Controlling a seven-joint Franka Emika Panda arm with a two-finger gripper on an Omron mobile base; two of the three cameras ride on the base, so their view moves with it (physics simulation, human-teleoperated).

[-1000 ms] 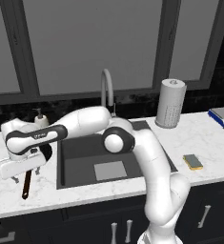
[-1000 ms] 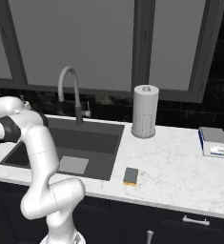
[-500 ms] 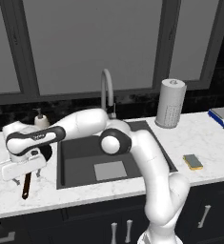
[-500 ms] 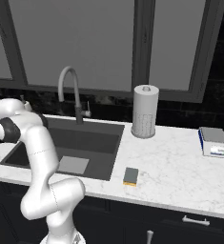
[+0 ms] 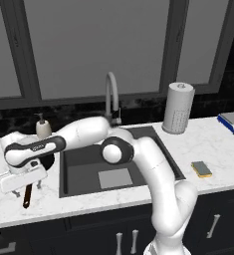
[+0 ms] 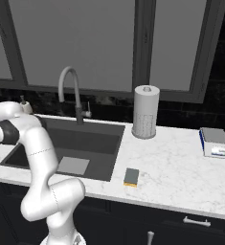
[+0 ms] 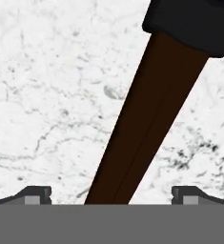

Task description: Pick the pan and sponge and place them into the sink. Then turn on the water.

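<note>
The pan (image 5: pixel 48 162) lies on the white marble worktop (image 5: pixel 88 201) at the left of the left base view, just beside the left rim of the sink (image 5: pixel 83 159). Most of its black round body is hidden behind the arm, with a dark arc showing at the arm's lower edge. Its long reddish-brown handle (image 5: pixel 28 195) runs from the body toward the lower left of that frame, ending near the worktop's front edge. In the hand view the handle (image 7: pixel 149 124) crosses as a dark brown bar from the lower middle up to the upper right, where it meets the black pan body (image 7: pixel 189 21) in the corner; its long axis leans to the right of that frame.

The pincer (image 5: pixel 25 183) hangs low over the handle, its white hand block right above it. The two dark tips (image 7: pixel 35 194) stand wide apart at the bottom of the hand view, one on each side of the handle, with bare marble between each tip and the wood. Nothing is clamped.

The sponge (image 6: pixel 131 176) rests flat on the worktop right of the sink, near the front edge, in the lower middle of the right base view, well apart from the pan. The arched grey faucet (image 6: pixel 71 93) stands behind the sink. A paper towel roll (image 6: pixel 146 118) stands upright to the right of the faucet, and a soap dispenser (image 5: pixel 43 127) sits behind the arm at the left.
</note>
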